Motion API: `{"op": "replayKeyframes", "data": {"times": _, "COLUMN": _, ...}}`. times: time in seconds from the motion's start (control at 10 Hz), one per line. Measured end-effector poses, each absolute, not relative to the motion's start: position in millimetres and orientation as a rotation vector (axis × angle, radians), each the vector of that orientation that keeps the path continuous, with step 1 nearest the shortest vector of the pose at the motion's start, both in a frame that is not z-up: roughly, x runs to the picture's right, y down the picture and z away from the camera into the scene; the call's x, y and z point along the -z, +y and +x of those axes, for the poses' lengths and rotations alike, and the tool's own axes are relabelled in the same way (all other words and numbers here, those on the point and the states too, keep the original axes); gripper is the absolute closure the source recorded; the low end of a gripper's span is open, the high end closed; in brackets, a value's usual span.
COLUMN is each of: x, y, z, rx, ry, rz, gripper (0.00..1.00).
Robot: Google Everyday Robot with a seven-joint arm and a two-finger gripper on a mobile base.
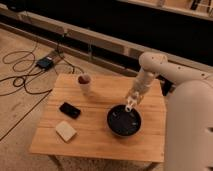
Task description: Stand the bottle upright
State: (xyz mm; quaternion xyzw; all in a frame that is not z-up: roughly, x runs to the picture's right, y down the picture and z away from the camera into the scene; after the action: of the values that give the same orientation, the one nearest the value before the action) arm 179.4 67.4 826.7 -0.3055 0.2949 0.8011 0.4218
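Gripper (129, 105) hangs at the end of the pale arm (150, 67), which reaches in from the right. It sits just above the far rim of the black bowl (111, 122), with its fingers pressed together and pointing down and a little to the left. A small whitish piece shows at its very tip, close over the bowl. This piece could be the bottle (128, 107) pinched between the fingers, but I cannot tell that for sure. I also cannot tell its long axis or which way its cap points, because it merges with the pale fingers. The bowl stands on the right half of the wooden table (100, 145). A white cup (84, 84) with a brownish top stands upright near the far edge, well apart from the bowl. A flat black object (70, 110) lies left of the bowl. A pale rectangular block (65, 130) lies nearer the front left corner. Dark cables (20, 75) run over the floor on the left.
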Motion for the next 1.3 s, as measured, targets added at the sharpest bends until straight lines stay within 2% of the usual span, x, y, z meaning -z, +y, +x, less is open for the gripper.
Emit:
{"op": "replayKeyframes", "data": {"times": 0.8, "x": -833.6, "y": 45.8, "z": 192.1, "rx": -2.257, "ry": 0.644, "rz": -0.933, "gripper": 1.00}}
{"op": "replayKeyframes", "data": {"times": 1.3, "x": -827.9, "y": 80.6, "z": 201.5, "rx": -2.466, "ry": 0.600, "rz": -0.982, "gripper": 1.00}}
